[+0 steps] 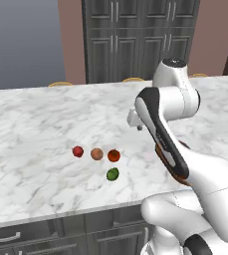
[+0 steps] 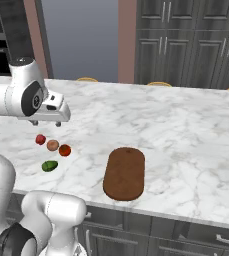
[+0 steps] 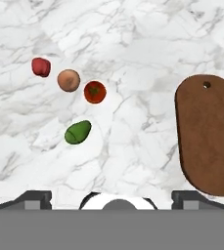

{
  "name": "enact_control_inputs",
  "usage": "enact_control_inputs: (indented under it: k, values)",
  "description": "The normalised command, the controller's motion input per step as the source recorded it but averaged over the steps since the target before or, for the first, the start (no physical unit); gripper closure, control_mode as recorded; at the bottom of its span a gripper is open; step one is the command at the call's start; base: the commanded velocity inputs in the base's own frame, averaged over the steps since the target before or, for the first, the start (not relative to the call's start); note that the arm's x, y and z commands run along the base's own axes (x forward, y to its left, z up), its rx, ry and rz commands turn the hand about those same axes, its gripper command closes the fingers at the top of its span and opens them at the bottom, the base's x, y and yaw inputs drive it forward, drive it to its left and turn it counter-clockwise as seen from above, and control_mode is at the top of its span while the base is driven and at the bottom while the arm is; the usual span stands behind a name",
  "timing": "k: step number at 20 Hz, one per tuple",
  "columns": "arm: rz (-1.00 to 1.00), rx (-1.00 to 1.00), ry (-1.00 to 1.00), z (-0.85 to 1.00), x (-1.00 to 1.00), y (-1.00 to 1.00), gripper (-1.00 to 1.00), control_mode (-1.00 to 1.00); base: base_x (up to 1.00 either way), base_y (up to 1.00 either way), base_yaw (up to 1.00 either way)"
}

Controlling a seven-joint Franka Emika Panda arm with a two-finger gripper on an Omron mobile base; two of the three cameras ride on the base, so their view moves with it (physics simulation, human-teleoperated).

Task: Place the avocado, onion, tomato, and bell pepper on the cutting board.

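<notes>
The white marble bench (image 2: pixel 186 130) carries four small pieces of produce in a loose cluster and, well apart from them, the cutting board (image 2: pixel 124 173) — a dark reddish-brown board with a rounded outline and a small hole near one end, lying flat and bare near the bench's front edge.

Three of the pieces sit in a short row. In the hand view, the crimson bell pepper (image 3: pixel 41 67) is at the far left, the tan onion (image 3: pixel 68 80) just beside it, and the orange-red tomato (image 3: pixel 95 92) next along, its green stem mark facing up. The dark-green avocado (image 3: pixel 78 132) lies by itself a little nearer the bench's front edge, close under the tomato. None of the four touches the board; all rest on the marble to one side of it.

In the right base view the pincer (image 2: pixel 47 123) hangs in the air above the bench, over the produce cluster rather than the board, with nothing between its fingers. The hand view shows the dark finger tips (image 3: pixel 35 197) set far apart at the bottom corners, so the jaws stand wide. In the left base view the board is mostly hidden behind the arm.
</notes>
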Motion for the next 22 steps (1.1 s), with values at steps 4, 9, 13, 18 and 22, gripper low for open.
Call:
enact_control_inputs:
  k: [4,9,13,18,22]
  values:
    - [0.00,0.00,-0.01,-0.13,-0.31,0.54,-1.00,-1.00,0.00,0.00,0.00]
    - [0.00,0.00,0.00,-0.18,-0.03,0.44,-1.00,-1.00,0.00,0.00,0.00]
    - [0.00,0.00,0.00,-0.19,0.01,0.35,-1.00,-1.00,0.00,0.00,0.00]
    - [0.00,0.00,0.02,-0.34,0.03,0.06,-1.00,-1.00,0.00,0.00,0.00]
    - [0.00,0.00,0.07,-0.44,0.24,0.00,-1.00,-1.00,0.00,0.00,0.00]
